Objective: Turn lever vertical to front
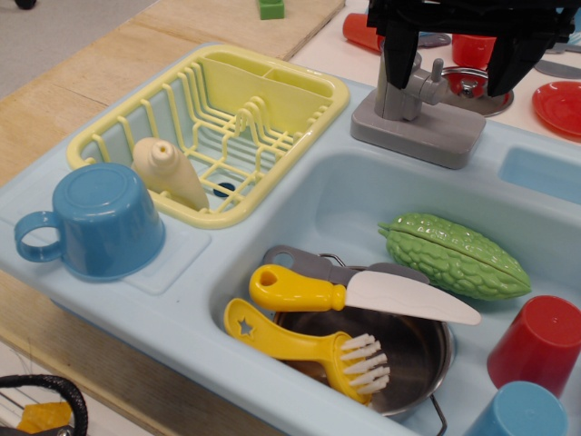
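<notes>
The grey toy tap [406, 94] stands on its rectangular base [419, 134] at the back rim of the light blue sink [300, 195]. The lever [438, 73] is a thin grey peg with a rounded tip. It stands roughly upright just right of the tap column. My black gripper [452, 88] hangs from the top edge with its jaws open wide. The left finger [397, 54] is in front of the tap column. The right finger [511, 64] is well to the right of the lever. The lever sits between the fingers, touched by neither.
A yellow dish rack [272, 86] holding a cream bottle [169, 171] sits left, with a blue cup [104, 218] in front. The basin holds a green gourd [454, 254], a yellow-handled knife [363, 295], a yellow brush [309, 350] and a metal pot [418, 359]. Red cup [536, 345] sits at the right; red dishes [558, 104] behind.
</notes>
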`<state>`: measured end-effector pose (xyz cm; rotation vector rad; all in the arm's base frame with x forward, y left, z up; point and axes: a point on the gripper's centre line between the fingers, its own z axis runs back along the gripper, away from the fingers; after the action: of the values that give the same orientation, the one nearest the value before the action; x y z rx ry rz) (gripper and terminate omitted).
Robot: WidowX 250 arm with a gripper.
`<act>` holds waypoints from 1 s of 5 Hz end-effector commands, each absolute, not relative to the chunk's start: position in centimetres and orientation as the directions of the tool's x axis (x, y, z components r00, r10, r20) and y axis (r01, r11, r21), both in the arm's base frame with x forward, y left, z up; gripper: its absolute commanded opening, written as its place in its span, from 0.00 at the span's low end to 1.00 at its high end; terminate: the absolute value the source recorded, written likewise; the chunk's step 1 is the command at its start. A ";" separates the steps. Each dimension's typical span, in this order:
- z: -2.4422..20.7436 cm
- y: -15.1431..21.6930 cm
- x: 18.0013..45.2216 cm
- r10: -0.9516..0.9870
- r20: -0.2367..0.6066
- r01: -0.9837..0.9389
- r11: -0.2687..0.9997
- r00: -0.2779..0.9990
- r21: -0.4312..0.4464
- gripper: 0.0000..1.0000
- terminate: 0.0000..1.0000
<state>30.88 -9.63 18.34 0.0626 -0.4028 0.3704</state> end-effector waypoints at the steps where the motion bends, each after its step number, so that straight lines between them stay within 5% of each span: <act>1: 18.3 -9.6 30.9 0.340 0.394 -0.364 0.931 0.854 -0.013 1.00 0.00; 5: 18.7 -9.6 33.5 0.223 0.451 -0.251 0.968 0.864 0.002 1.00 0.00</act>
<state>33.27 -10.01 17.15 0.0776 -0.4258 0.2234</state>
